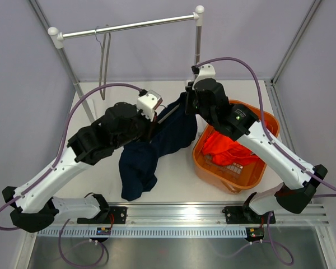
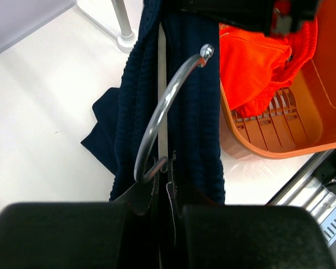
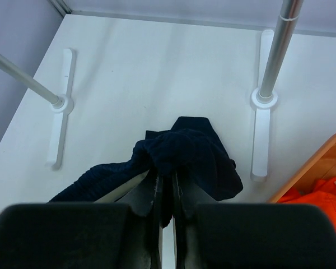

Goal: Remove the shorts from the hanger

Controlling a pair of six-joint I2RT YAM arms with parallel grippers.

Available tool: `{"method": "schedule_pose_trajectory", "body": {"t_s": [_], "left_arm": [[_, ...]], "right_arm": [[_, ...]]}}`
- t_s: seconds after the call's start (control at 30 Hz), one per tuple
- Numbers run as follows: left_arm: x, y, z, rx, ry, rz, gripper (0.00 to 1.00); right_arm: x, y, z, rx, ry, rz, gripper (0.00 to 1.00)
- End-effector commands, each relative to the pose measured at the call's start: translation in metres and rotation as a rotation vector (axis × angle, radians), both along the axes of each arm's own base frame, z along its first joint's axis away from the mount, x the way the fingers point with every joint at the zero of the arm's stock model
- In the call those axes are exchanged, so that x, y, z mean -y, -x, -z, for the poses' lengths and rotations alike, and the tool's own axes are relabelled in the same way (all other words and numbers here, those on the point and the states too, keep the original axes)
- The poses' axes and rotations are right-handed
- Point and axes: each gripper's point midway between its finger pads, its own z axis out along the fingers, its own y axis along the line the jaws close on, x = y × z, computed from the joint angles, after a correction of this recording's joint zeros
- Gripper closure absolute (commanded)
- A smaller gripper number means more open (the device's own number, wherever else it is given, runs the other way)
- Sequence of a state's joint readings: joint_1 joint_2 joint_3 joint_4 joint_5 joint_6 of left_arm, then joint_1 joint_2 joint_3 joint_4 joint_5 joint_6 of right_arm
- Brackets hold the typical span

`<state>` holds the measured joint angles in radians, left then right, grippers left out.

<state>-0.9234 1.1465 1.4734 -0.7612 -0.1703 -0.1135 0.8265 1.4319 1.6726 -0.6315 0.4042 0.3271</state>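
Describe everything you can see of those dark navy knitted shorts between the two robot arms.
The dark navy shorts look like soft ribbed knit. They hang bunched over a hanger, whose silver hook pokes out between the folds. The left gripper is closed at the hook's base, and the right gripper pinches a fold at the other end. One leg trails crumpled on the white table, beside the orange plastic basket.
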Motion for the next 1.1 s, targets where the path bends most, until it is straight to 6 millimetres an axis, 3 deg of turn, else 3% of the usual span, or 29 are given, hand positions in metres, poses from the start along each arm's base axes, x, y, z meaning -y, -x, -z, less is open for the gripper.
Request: {"method": "schedule_pose_trajectory", "body": {"t_s": [0.0,0.23,0.43,0.67,0.9,1.07], "left_arm": [[-0.017,0.014,-0.032,0.080,0.097,-0.012,1.00],[-0.034,0.031,-0.048,0.119,0.158,0.004,1.00],[-0.046,0.034,-0.068,0.186,0.235,-0.024,1.00],[-0.040,0.025,-0.093,0.252,0.379,-0.061,1.00],[-0.025,0.011,-0.116,0.291,0.482,-0.090,1.00],[-0.027,-0.014,-0.134,0.364,0.540,-0.212,1.00]], "right_arm": [[0.030,-0.028,-0.017,0.055,0.014,0.130,0.97],[0.038,-0.046,0.000,0.023,0.042,0.161,0.97],[0.030,-0.042,0.009,0.001,0.016,0.126,0.98],[0.011,-0.009,0.012,-0.024,-0.080,0.013,0.99],[-0.007,0.010,0.025,-0.056,-0.093,-0.065,1.00],[-0.046,0.057,0.003,-0.023,-0.124,-0.201,1.00]]}}
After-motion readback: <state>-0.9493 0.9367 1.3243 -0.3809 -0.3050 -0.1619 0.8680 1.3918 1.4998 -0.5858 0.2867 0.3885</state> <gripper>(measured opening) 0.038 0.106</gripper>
